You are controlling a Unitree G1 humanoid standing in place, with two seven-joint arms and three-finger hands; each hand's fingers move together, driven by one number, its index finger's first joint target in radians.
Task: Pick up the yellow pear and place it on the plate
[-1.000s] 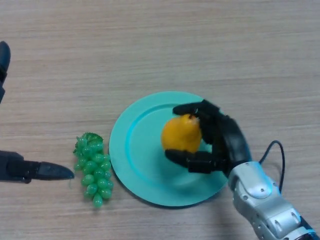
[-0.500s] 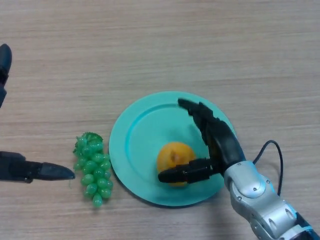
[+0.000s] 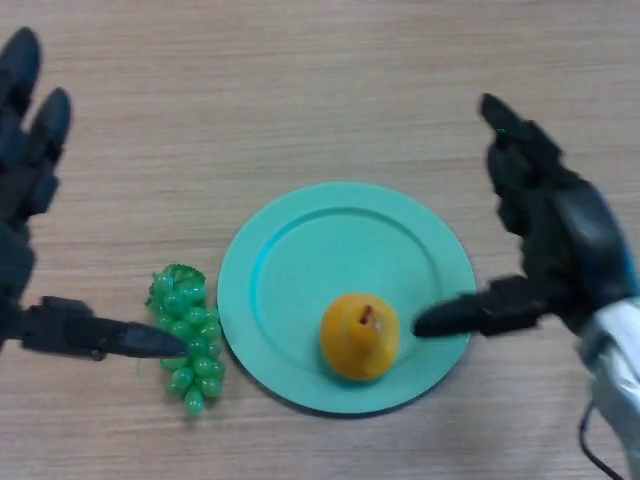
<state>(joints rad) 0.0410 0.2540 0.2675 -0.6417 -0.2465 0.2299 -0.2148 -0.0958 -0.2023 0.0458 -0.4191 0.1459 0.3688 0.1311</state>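
The yellow pear (image 3: pixel 359 335) lies on the front part of the teal plate (image 3: pixel 300 260), stem end facing up. My right hand (image 3: pixel 560 240) is open to the right of the plate, fingers straight and raised; its thumb points left, its tip just short of the pear. My left hand (image 3: pixel 25 180) is open at the view's left edge, with its thumb reaching right over the green grapes (image 3: pixel 185 335).
The bunch of green grapes lies on the wooden table (image 3: pixel 320 90) just left of the plate.
My right hand let go of the pear, which dropped to the plate's front, then drew back right and upward off the plate. My left hand came further into view.
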